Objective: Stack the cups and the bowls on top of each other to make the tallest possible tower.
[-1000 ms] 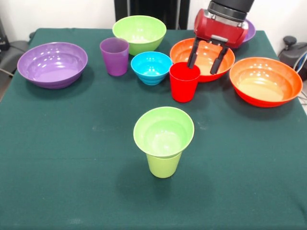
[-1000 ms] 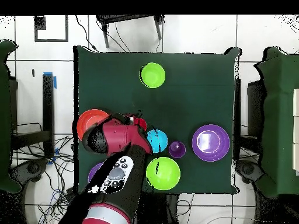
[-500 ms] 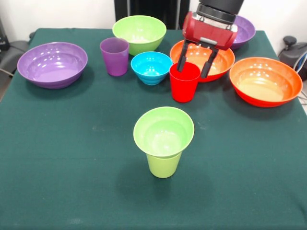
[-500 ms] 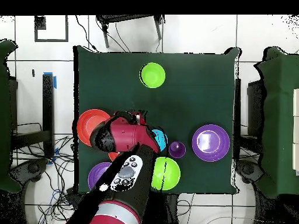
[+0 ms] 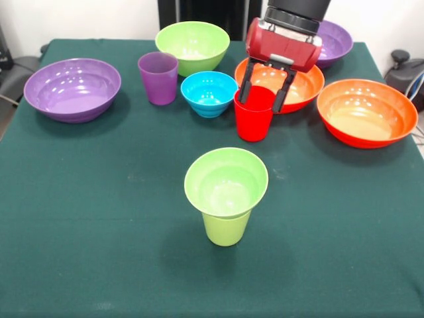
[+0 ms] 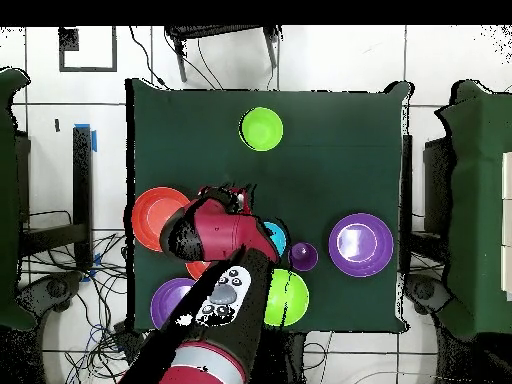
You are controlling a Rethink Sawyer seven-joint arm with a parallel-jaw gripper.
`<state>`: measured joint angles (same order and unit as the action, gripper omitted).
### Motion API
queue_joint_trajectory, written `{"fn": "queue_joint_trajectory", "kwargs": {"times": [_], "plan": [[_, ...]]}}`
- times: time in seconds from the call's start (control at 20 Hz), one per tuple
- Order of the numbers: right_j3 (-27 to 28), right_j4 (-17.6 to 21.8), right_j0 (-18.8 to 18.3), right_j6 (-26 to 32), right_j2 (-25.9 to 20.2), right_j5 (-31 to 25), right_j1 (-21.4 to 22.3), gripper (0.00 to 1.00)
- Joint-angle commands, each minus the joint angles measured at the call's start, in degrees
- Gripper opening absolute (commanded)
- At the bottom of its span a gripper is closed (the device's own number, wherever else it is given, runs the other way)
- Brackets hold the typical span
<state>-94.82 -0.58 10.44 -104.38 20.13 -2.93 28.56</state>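
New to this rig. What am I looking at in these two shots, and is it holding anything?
One red and black robot arm works at a green table. One camera faces it across the table; the other looks straight down. Its gripper is open, fingers either side of the red cup, nothing held. Nearer the camera a small lime-green bowl sits on a lime-green cup. Also out: a purple cup, small blue bowl, larger lime-green bowl, two purple and two orange bowls.

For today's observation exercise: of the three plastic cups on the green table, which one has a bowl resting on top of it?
The lime-green plastic cup nearest the camera: a small lime-green bowl sits on it. The red and purple cups stand uncovered.
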Motion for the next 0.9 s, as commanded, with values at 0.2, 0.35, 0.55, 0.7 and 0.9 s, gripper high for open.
{"fn": "queue_joint_trajectory", "kwargs": {"times": [0.2, 0.35, 0.55, 0.7, 0.9], "plan": [[-3.76, 1.32, 0.45, -8.36, -6.61, 1.86, -2.32, 1.0], [-3.89, 0.59, 0.65, -8.95, -6.96, 1.92, -2.14, 1.0], [-3.72, -0.4, 1.41, -9.76, -6.49, 2.08, -2.69, 1.0], [-3.64, -0.36, 1.14, -9.61, -6.67, 2.24, -2.87, 1.0], [-4.16, -0.11, 0.12, -9.32, -7.63, 1.89, -2.51, 1.0]]}}
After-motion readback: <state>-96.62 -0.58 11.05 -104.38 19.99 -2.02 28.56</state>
